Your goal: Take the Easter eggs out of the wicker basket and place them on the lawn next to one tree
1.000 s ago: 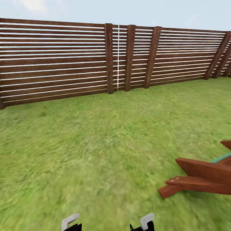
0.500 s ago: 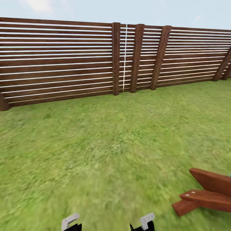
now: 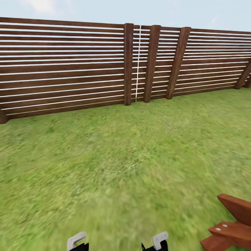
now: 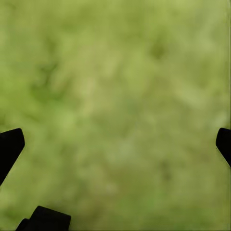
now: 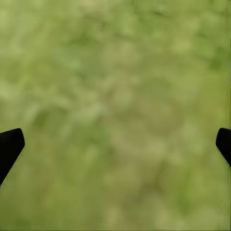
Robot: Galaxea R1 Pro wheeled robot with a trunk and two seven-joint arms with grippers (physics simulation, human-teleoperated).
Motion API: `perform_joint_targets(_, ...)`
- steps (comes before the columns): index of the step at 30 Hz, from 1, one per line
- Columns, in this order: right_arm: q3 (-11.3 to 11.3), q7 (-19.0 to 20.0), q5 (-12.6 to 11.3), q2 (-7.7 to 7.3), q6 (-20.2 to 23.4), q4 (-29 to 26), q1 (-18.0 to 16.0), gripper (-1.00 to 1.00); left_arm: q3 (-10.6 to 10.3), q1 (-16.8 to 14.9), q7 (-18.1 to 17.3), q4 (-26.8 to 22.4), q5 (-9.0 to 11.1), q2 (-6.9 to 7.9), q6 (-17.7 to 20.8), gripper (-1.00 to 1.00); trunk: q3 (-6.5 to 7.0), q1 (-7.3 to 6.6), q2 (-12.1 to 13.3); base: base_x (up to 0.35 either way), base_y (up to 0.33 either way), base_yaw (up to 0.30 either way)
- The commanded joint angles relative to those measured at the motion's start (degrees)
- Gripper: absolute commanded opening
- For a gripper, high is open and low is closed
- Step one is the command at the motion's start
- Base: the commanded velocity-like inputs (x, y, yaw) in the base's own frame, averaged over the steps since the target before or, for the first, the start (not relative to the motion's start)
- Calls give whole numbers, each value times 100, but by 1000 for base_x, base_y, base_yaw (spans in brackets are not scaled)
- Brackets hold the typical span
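Observation:
The lawn [image 3: 115, 164] spreads as green grass from my base to a brown slatted fence. The Easter eggs, the wicker basket and the tree are out of view. In the left wrist view my left gripper [image 4: 115, 144] is open, its black fingertips [image 4: 9, 147] far apart over blurred grass with nothing between them. In the right wrist view my right gripper [image 5: 115, 144] is open too, with only grass between its fingertips [image 5: 9, 144]. White parts of both arms [image 3: 76, 240] poke up at the bottom edge of the head view.
A horizontal-slat wooden fence [image 3: 69, 66] with thick posts [image 3: 128, 62] closes off the far side of the garden. The red-brown wooden foot of a playset [image 3: 230, 223] juts in at the lower right. Open grass lies ahead and to the left.
The whole head view has shifted: the fence posts now sit further right and the playset foot has slid down toward the lower right corner, so the camera has moved. Both grippers stay as they were.

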Motion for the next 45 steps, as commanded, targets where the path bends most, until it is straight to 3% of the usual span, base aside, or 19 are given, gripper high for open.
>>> perform_joint_targets(1,15,-4,1,-5,-15,3,-3,100,-2,1,23,-13,31,-1,29,100,-5,2,-1,301,134,-124)
perform_joint_targets(22,15,17,-16,-41,-15,6,-3,100,-8,1,23,-13,31,-1,29,100,28,2,-1,307,108,-256)
perform_joint_targets(28,15,17,-24,-42,-17,6,-3,100,-8,1,23,-21,31,-40,29,100,42,2,-1,73,13,-271)
perform_joint_targets(45,19,25,-8,11,-15,6,-3,100,11,1,51,-33,32,-9,122,100,351,-371,680,1,0,-43)
